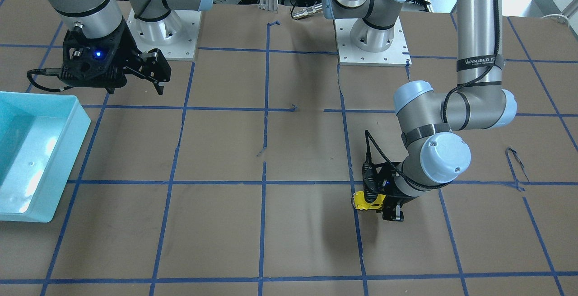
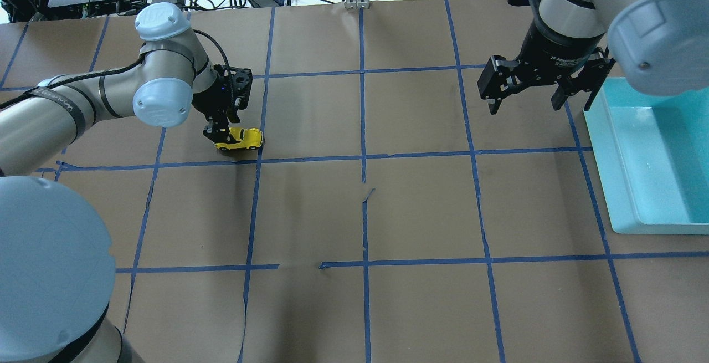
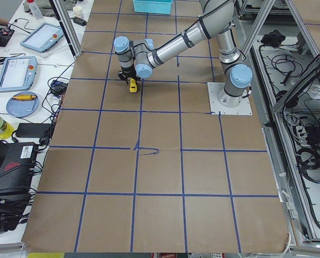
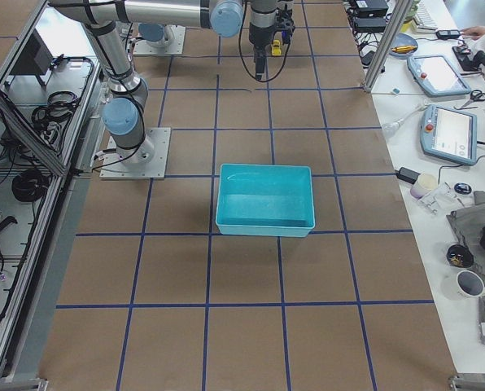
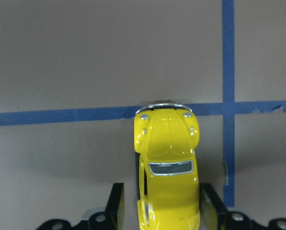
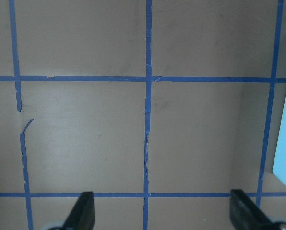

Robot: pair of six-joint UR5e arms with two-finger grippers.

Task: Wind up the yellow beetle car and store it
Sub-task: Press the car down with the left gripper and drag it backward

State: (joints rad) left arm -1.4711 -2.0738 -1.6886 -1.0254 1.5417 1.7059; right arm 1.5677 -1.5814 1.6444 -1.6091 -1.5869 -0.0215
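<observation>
Brown and gridded, the table (image 2: 421,208) shows, near its left end, the left fingers (image 5: 118,206) narrowly flanking the rear sides of the yellow beetle car (image 5: 168,182), likely light, hard and slick, contact unclear; the right fingers (image 6: 83,211) gape wide.

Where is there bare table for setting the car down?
Bare: the middle squares of the table between the yellow beetle car and the teal bin. Crowded: around the left end effector closing around the car, and by the bin, under the right end effector.

One yellow car (image 2: 241,139), one turquoise bin (image 2: 612,169), one table (image 2: 421,208). Two robot arms, left arm (image 2: 72,108) and right arm (image 2: 570,14), carrying two grippers: left gripper (image 5: 163,206), right gripper (image 2: 523,108).
</observation>
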